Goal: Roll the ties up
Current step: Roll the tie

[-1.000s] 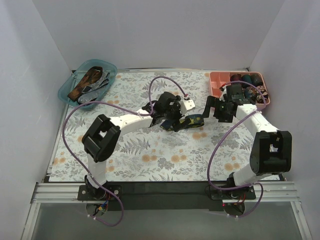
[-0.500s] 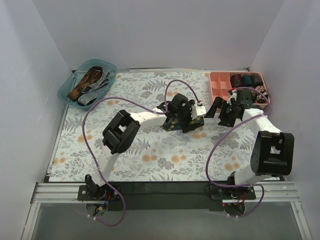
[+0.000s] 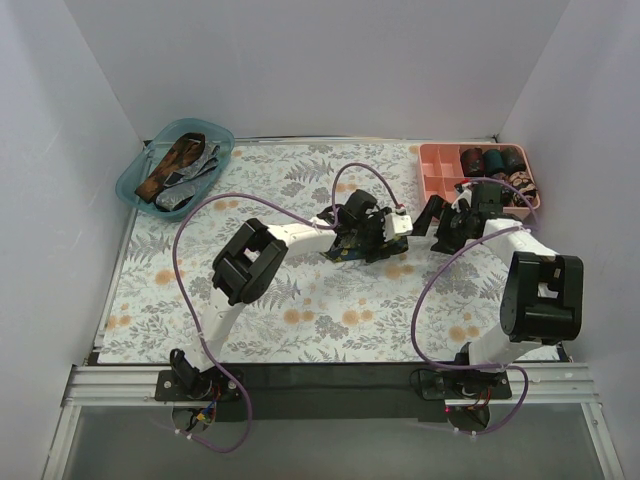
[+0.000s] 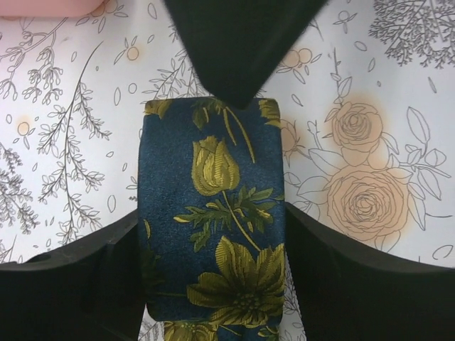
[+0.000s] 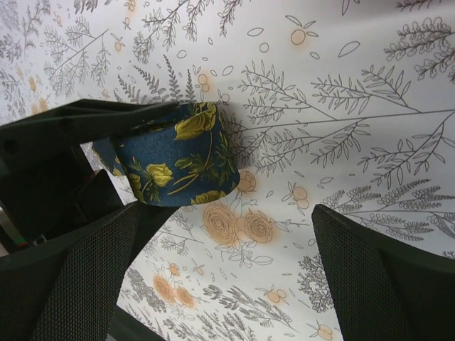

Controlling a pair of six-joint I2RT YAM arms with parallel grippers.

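Navy tie point(image 4: 213, 213), lower end beyond left wrist view's bottom edge

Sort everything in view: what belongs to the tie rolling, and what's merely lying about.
Job in hand:
navy flowered tie, gripped by the left hand
loose ties in the teal bin
rolled ties in the pink tray

Lying about:
purple cables
floral table cover

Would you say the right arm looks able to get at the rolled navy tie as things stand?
Probably yes: the right gripper is open, facing the navy tie across bare tablecloth. But the left gripper clamps the roll's sides, leaving only its other faces free.
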